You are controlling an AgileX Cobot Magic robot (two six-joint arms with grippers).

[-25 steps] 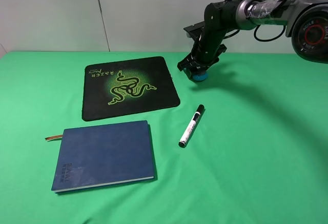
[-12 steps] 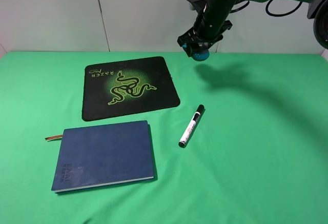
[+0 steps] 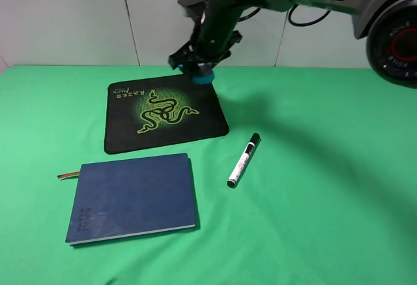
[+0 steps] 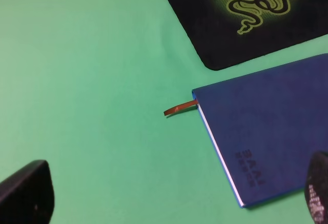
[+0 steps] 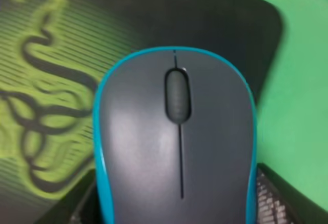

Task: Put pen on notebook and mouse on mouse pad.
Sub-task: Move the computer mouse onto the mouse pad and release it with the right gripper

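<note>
The right pincer [image 3: 201, 70] grips the grey-and-teal mouse [image 5: 177, 142] above the far corner of the mouse pad [image 3: 208, 119], while the left pincer [image 4: 171, 190] hangs spread wide and empty.

The mouse pad [image 3: 195, 119] carried green "RAZER" lettering near one corner, with a smaller green line beneath it too fine to read, and a green three-headed snake logo [image 3: 163, 111] at its middle. The notebook [image 3: 133, 197] bore embossed letters near one corner, possibly "BAAI". White "AGILE" lettering curved round a red ring on the joint housing [image 3: 397, 37]. Print on the pen [image 3: 242, 161] was illegible.
</note>
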